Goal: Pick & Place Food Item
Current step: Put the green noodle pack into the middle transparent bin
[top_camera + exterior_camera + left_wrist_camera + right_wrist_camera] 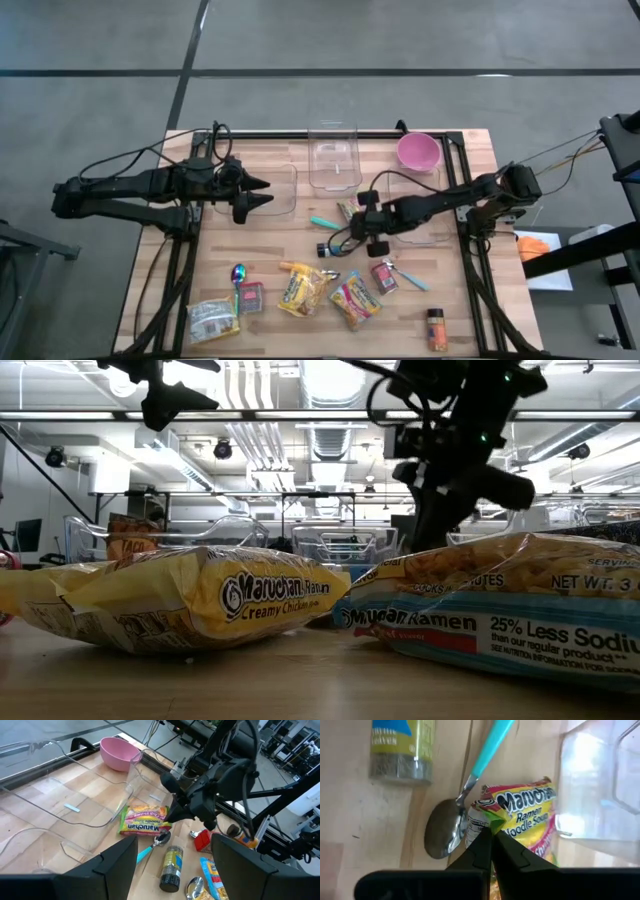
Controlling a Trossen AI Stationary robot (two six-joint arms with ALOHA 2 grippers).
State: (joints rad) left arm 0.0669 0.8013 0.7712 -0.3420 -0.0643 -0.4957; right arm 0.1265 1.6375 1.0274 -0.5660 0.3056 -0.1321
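Note:
A yellow and green Maruchan ramen packet lies mid-table beside a clear container. My right gripper reaches in from the table's right, slanting down, and is shut on it; the high view shows this gripper at the packet. A teal-handled spoon and a dark seasoning bottle lie on the wood just beside the packet. My left gripper hangs open above the table's left half, with nothing between its fingers. My right gripper pinches the ramen packet's end seam at a corner between its two fingertips. The fingers slant down from the table's right side. The held end is raised; whether the packet's other end rests on the table, I cannot tell.
A pink bowl stands at the far right and a second clear container under my left gripper. Several snack and noodle packets lie along the near edge, with a spoon and an orange-capped jar.

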